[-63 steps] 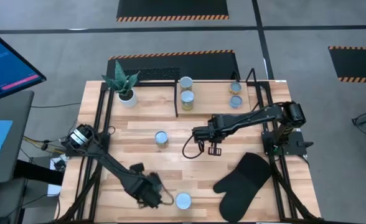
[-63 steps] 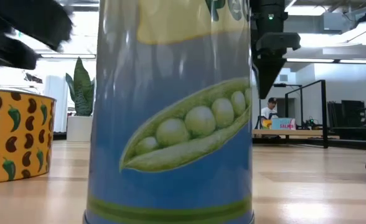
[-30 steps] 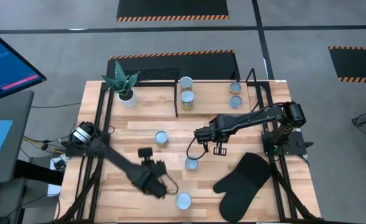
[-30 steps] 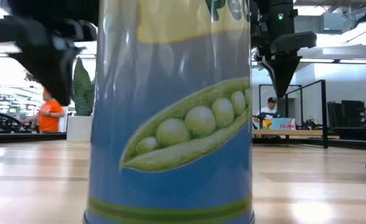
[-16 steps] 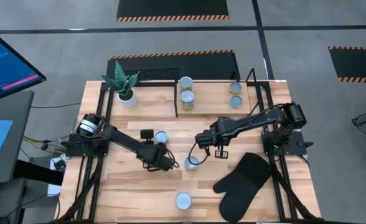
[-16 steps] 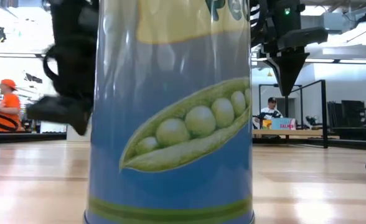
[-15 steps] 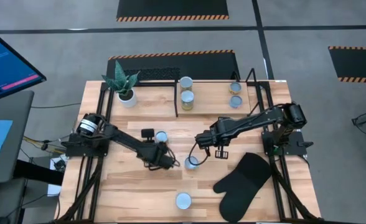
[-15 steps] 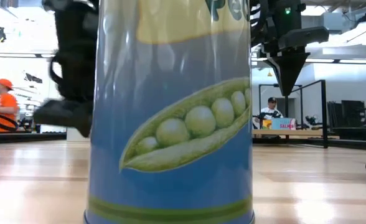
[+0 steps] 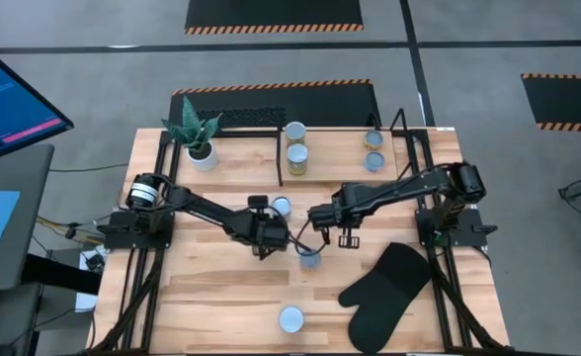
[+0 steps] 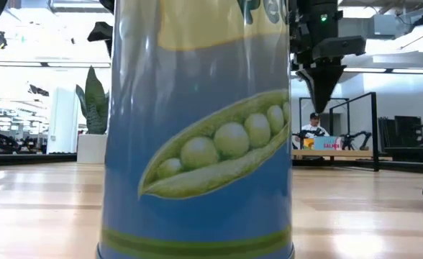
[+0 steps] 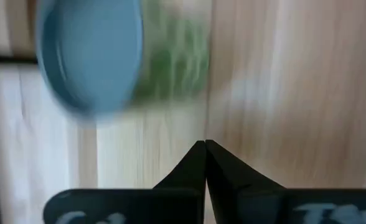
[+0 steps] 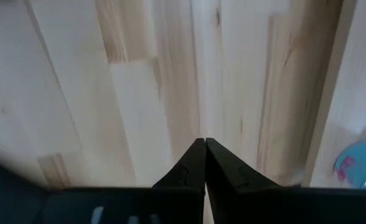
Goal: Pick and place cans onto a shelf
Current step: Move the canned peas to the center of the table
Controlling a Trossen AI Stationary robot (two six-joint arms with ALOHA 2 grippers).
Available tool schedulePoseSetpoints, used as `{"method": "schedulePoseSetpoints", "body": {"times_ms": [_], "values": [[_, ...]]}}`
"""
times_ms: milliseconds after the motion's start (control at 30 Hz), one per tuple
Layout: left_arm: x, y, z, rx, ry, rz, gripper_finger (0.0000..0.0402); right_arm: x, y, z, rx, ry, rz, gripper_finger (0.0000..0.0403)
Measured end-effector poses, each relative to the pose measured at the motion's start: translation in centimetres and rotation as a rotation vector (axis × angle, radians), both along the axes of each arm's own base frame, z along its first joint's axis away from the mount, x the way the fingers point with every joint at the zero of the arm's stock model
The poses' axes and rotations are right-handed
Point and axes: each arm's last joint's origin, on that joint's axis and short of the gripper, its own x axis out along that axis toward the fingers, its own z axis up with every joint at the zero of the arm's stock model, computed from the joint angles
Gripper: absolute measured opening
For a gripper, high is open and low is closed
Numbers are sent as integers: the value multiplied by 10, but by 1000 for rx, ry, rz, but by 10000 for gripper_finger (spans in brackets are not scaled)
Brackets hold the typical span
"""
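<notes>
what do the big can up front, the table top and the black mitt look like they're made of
Can: probably metal under a glossy printed label, going by the light streaks across its pea-pod picture. Table top: pale wood planks with visible grain and joints, smooth finish. Mitt: matte black and soft-looking, likely fabric or silicone; the pictures leave that open.

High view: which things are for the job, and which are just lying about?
Job:
cans on the table
cans on the shelf
shelf

Lying about:
plant pot
oven mitt
</notes>
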Motion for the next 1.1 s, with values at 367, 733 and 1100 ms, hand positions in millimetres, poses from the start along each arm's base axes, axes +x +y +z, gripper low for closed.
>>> {"method": "schedulePoseSetpoints", "body": {"times_ms": [367, 733, 1100], "values": [[-45, -37, 9, -66, 202, 194, 0, 9, -16, 0, 13, -69, -1, 29], [-55, -130, 30, -616, 36, 7, 0, 1, -17, 0, 20, 34, 96, 29], [-36, -186, 54, -840, -443, -180, 0, -24, -30, 8, -214, 190, -200, 21]]}}
